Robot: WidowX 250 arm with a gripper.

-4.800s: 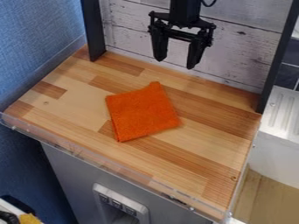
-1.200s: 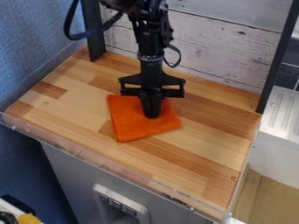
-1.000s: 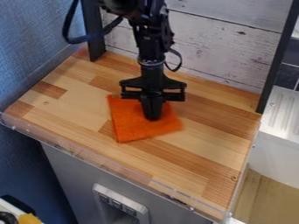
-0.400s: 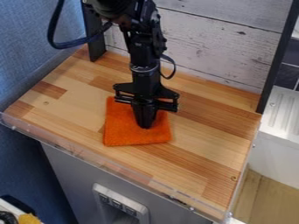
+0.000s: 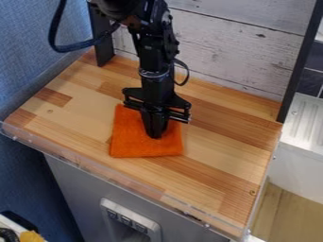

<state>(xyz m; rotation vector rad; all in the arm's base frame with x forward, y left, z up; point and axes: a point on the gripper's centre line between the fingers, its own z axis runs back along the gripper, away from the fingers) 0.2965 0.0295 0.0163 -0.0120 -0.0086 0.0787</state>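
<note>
"Orange cloth (image 5: 129, 142), where is it?"

"I see it on my screen, flat on the wood top (image 5: 217, 146). It is right under my black gripper (image 5: 155, 136). The tips are down on it, near the middle."

"Which parts stick out?"

"I see a big bit on the left side of the picture and a strip by the low edge. A thin bit pokes out on the right."

"Is your gripper shut?"

"Yes, its 2 fingers are close together. I cannot tell if they pinch any cloth."

"What is behind?"

"A white board wall (image 5: 233, 56)."
</note>
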